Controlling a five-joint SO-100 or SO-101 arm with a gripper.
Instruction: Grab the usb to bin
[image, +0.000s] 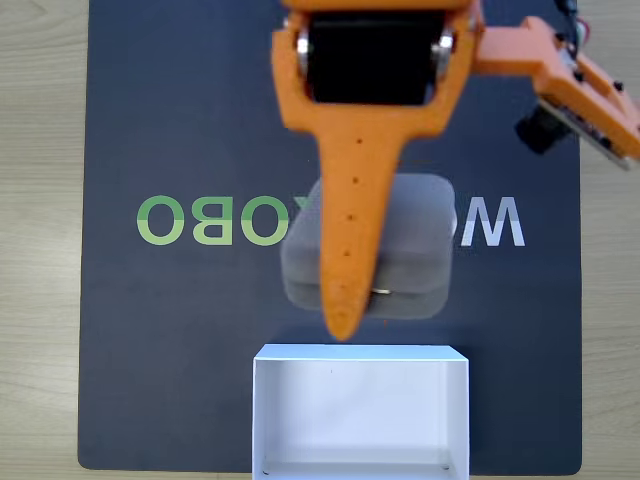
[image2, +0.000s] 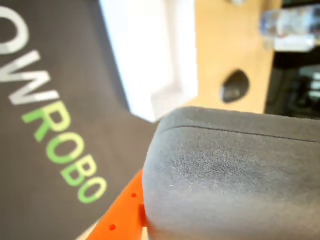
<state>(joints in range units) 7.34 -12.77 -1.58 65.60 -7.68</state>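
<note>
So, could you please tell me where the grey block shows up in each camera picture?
Fixed view: the grey block is at the centre, held in the air over the dark mat, above the white box, partly covered by the orange gripper.
Wrist view: the block fills the lower right, close up, the box behind it.
Shared landmark: the green ROBO lettering.
</note>
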